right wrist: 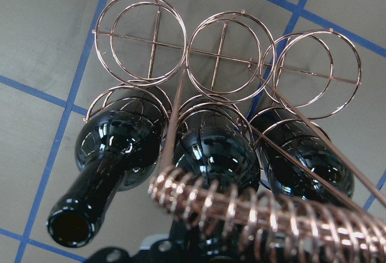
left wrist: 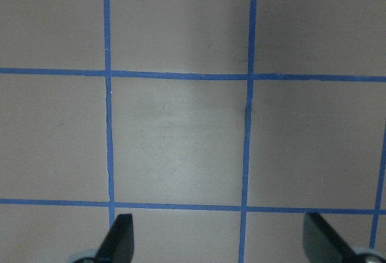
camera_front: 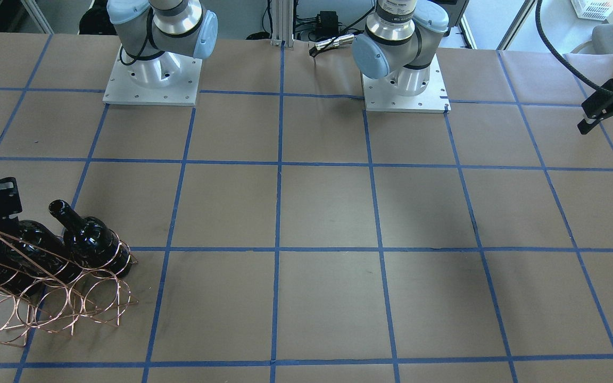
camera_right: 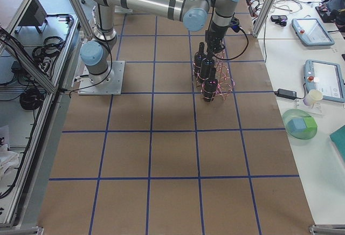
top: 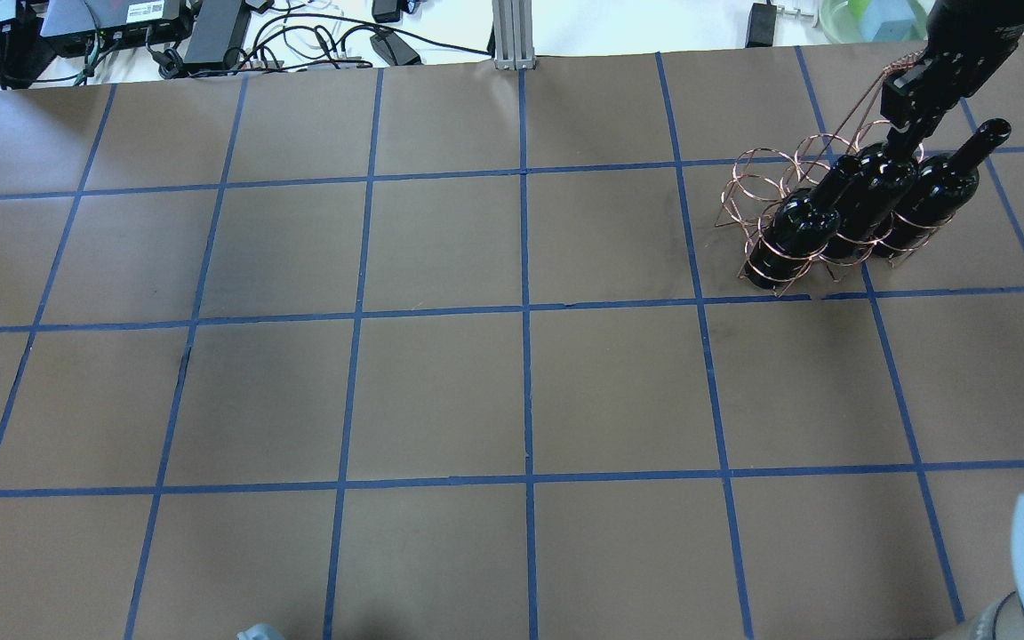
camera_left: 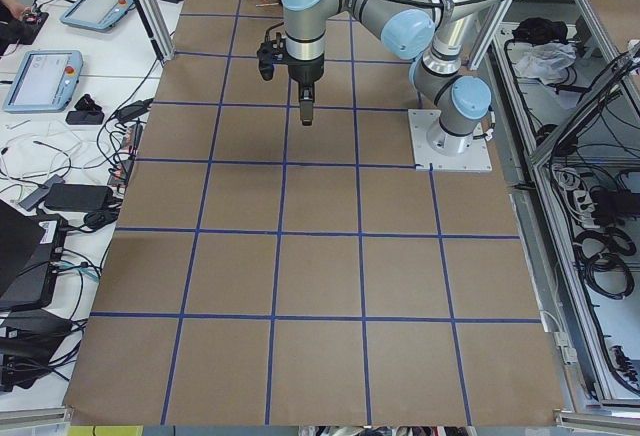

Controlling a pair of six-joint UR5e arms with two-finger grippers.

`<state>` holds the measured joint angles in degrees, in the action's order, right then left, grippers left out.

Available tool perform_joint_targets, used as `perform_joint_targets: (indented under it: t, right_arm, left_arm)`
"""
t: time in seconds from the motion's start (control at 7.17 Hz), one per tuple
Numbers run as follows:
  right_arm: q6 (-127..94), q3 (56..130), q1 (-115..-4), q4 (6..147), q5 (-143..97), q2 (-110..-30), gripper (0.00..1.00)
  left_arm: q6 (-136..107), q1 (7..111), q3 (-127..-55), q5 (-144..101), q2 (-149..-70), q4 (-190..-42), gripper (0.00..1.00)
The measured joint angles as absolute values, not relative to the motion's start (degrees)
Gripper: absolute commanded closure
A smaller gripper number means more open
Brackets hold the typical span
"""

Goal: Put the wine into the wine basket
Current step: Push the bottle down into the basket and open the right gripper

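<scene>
The copper wire wine basket (top: 761, 178) stands at the table's far right, at the lower left in the front view (camera_front: 46, 308). Three near-black wine bottles lean in its lower loops: left (top: 801, 227), middle (top: 868, 191), right (top: 939, 187). My right gripper (top: 908, 133) sits at the basket's coiled handle and looks closed on it; the coiled handle (right wrist: 253, 215) hides most of the jaws. The right wrist view shows the three bottles (right wrist: 214, 154) and empty upper loops (right wrist: 155, 40). My left gripper (left wrist: 220, 245) is open and empty above bare table, seen at the front view's right edge (camera_front: 607, 114).
Brown paper with a blue tape grid (top: 525, 311) covers the table. The two arm bases (camera_front: 152, 80) (camera_front: 405, 85) stand at the robot's side. Cables and power bricks (top: 210, 36) lie beyond the far edge. Tablets and a green bowl (camera_right: 299, 124) sit on side benches.
</scene>
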<state>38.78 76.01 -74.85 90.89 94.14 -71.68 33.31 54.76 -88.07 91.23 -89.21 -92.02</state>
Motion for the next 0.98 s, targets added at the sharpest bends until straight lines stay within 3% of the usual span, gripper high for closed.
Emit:
perform_joint_targets:
  t: [0.56, 0.7, 0.84, 0.98]
  right_arm:
    - [39.0, 77.8, -74.8, 92.8, 94.0, -70.8, 1.00]
    - [38.8, 78.6, -74.8, 93.5, 94.2, -70.8, 0.64]
    - [38.6, 79.0, -74.8, 93.7, 94.2, -70.8, 0.16]
    - [38.3, 79.2, -74.8, 93.8, 94.4, -70.9, 0.00]
  left_arm:
    - [33.3, 54.8, -88.1, 91.2, -89.2, -92.0, 0.00]
    - [33.3, 54.8, -88.1, 91.2, -89.2, -92.0, 0.00]
    - [33.3, 54.8, -88.1, 91.2, -89.2, -92.0, 0.00]
    - [33.3, 54.8, -88.1, 91.2, -89.2, -92.0, 0.00]
